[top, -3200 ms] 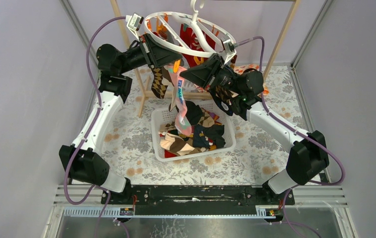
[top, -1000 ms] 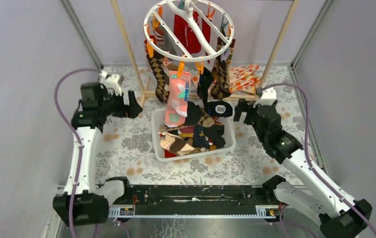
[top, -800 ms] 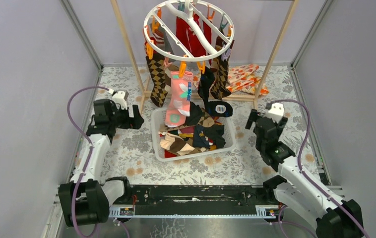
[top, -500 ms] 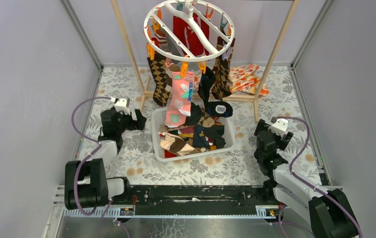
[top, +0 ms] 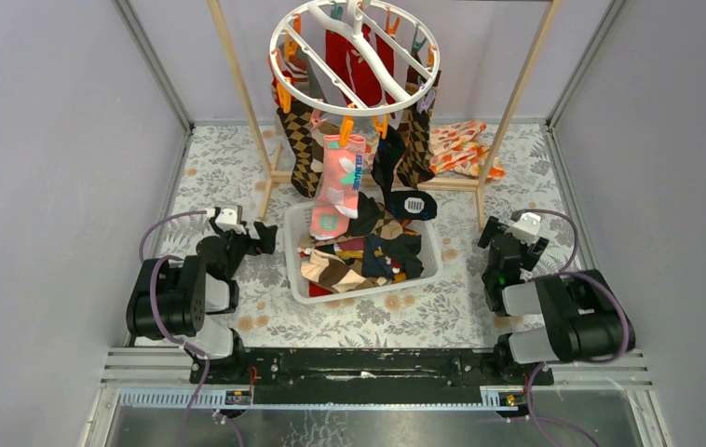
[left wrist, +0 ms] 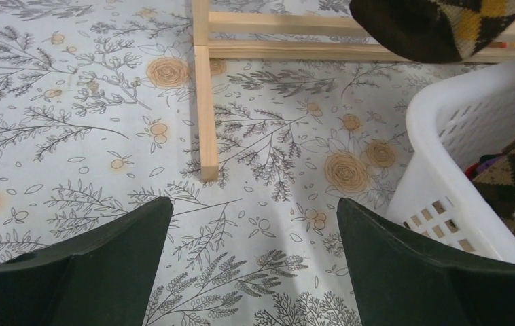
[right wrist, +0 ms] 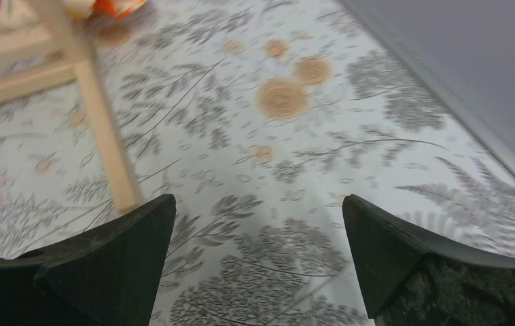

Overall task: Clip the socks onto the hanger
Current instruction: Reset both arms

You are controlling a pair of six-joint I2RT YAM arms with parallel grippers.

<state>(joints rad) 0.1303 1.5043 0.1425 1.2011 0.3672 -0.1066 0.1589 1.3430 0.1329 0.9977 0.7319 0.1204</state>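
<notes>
The round white hanger (top: 305,91) hangs from the wooden rack at the top. Clipped to it are brown argyle socks (top: 299,147), a pink patterned sock (top: 335,183), a red sock (top: 342,58) and a black sock (top: 386,160). More socks (top: 359,253) fill the white basket (top: 438,264) below. My left gripper (top: 254,236) rests low beside the basket's left side, open and empty; its wrist view has the basket wall (left wrist: 472,129) and an argyle sock toe (left wrist: 438,27). My right gripper (top: 508,233) rests low to the right of the basket, open and empty.
The wooden rack's foot bars (left wrist: 205,102) (right wrist: 105,136) lie on the floral tablecloth just ahead of each gripper. An orange-and-white cloth (top: 456,144) lies behind the rack's base. Grey walls (right wrist: 472,75) close in the sides.
Both arms have drawn back from the hanger and folded down toward their bases. Both grippers opened. The hanger and its socks still swing slightly.
</notes>
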